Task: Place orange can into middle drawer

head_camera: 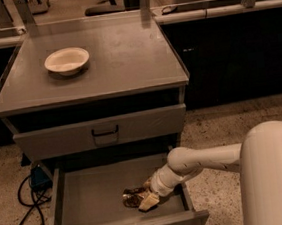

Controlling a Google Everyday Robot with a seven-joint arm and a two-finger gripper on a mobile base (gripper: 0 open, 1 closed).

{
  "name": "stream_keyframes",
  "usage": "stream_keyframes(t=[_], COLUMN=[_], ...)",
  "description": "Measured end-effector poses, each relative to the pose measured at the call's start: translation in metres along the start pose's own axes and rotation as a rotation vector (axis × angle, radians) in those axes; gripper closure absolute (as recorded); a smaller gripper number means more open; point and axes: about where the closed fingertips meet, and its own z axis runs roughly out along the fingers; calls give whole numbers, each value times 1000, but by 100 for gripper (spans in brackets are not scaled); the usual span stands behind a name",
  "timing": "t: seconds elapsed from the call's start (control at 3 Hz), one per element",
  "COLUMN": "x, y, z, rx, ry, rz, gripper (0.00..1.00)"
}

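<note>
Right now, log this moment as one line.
gripper: in middle drawer, at orange can | orange can: on drawer floor | white bowl: on cabinet top

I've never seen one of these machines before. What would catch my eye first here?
First, the big white arm reaching from the right into the open middle drawer near the floor, its gripper down at a shiny orange can lying on the drawer floor. Next, the white bowl sitting on the left of the grey cabinet top, above a closed drawer with a black handle.
</note>
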Motion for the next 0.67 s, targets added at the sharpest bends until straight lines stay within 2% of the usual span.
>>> stream_keyframes(t=[0.33, 0.67], x=[0, 0], y=[0, 0], z=[0, 0], rx=[0, 0], ry=[0, 0], rz=[0, 0], gripper=[0, 0])
